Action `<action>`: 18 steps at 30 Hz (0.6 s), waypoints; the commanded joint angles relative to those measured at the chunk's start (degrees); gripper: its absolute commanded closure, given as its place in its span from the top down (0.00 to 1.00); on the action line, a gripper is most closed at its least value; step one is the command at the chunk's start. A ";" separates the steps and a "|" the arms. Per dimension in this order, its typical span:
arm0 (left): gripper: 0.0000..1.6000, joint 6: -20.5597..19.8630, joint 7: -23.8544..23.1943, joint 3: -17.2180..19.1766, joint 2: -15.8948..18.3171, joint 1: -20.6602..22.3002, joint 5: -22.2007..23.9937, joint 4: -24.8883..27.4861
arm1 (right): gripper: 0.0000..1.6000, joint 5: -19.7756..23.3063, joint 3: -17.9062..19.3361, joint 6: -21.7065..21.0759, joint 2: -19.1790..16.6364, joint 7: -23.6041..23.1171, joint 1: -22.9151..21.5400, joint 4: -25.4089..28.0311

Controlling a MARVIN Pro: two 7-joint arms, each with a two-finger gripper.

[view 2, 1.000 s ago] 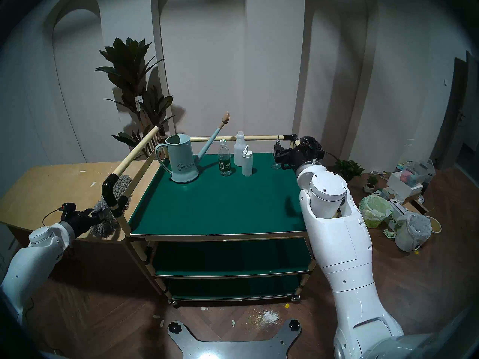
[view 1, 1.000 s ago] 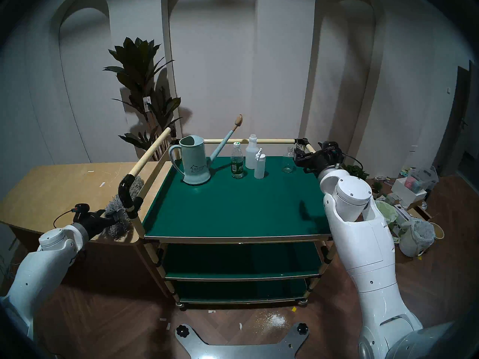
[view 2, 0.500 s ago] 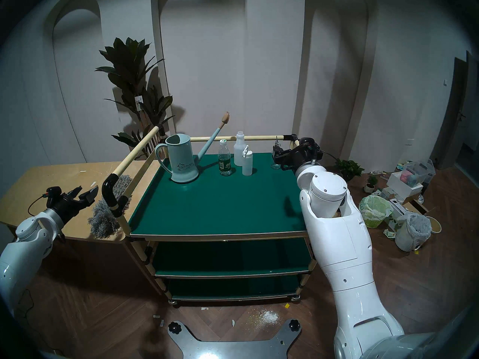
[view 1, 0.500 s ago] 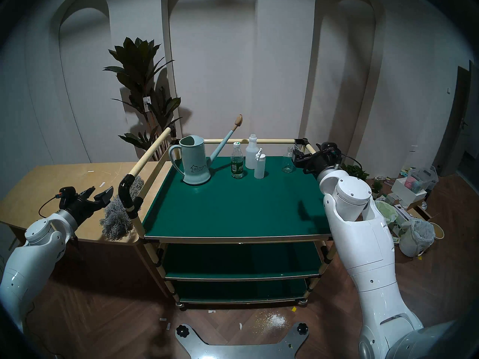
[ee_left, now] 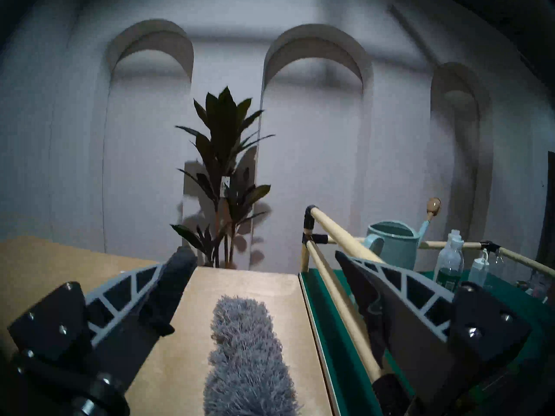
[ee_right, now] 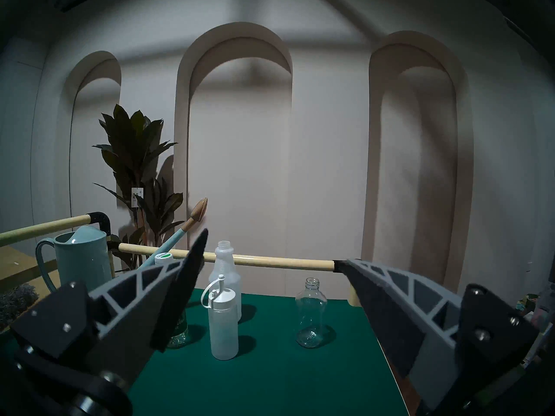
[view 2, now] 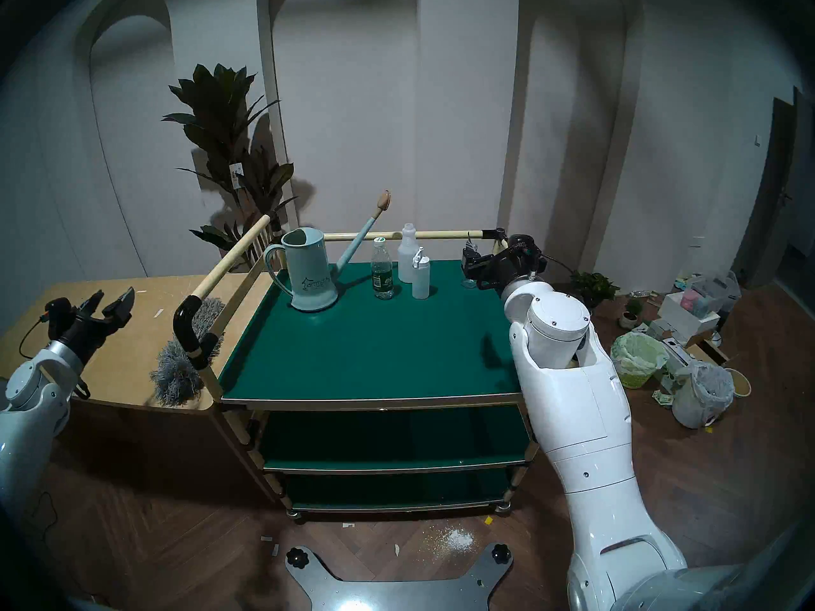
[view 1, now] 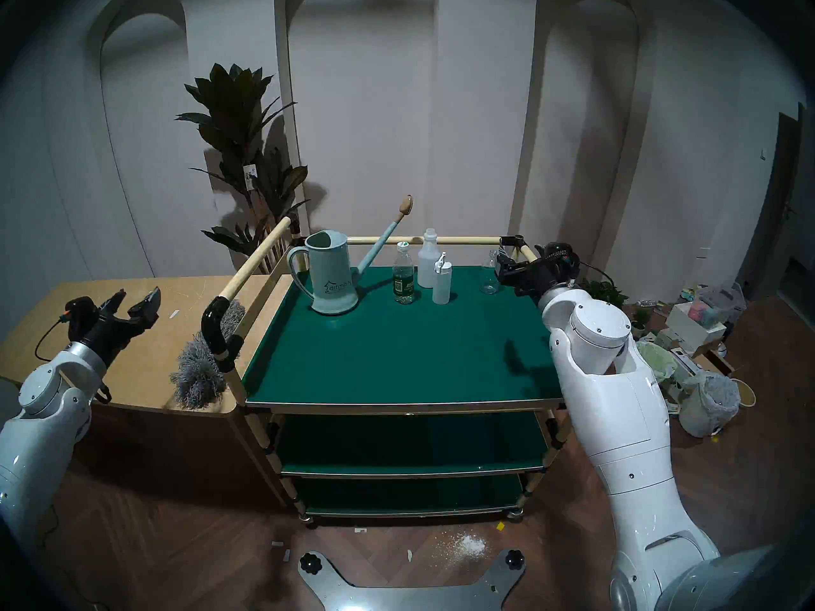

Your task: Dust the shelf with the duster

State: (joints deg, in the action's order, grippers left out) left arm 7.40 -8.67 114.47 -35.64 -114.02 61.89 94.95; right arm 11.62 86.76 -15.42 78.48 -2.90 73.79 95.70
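Observation:
The grey fluffy duster (view 1: 198,376) (view 2: 176,374) lies free on the tan wooden table (view 1: 110,332), along the cart's left rail and partly behind a black rail joint (view 1: 214,328). My left gripper (view 1: 136,299) (view 2: 112,303) hangs open and empty above the table, left of the duster. In the left wrist view the duster (ee_left: 249,361) lies below and between the spread fingers (ee_left: 162,289). The dark-green shelf (view 1: 397,350) (view 2: 366,345) is the cart's top tier. My right gripper (view 1: 502,266) (ee_right: 276,247) is open over the shelf's far right corner, holding nothing.
Along the shelf's back stand a pale blue watering can (view 1: 330,279), a green-labelled water bottle (view 1: 403,279), two white bottles (view 1: 428,264) (view 1: 442,284) and a clear glass bottle (view 1: 488,277). A tall plant (view 1: 247,156) stands behind. Bins and boxes (view 1: 705,376) crowd the floor at the right.
My left gripper, which was down at the duster, has drawn back up and to the left with open jaws. The duster stays on the table. The right arm barely moved.

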 commanded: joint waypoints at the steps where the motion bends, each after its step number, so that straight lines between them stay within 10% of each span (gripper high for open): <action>1: 1.00 2.64 0.88 5.29 0.33 -0.37 -2.20 6.60 | 1.00 0.00 -0.15 1.25 0.16 -0.28 -0.85 0.58; 18: 1.00 -4.80 14.85 -0.93 2.91 2.71 -8.38 23.01 | 1.00 -0.05 -0.83 4.60 1.29 -0.26 1.43 0.82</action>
State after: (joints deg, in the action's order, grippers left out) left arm 6.34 -0.01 115.93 -34.38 -114.32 55.01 111.77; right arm 11.98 86.12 -12.96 79.10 -3.83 74.39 95.05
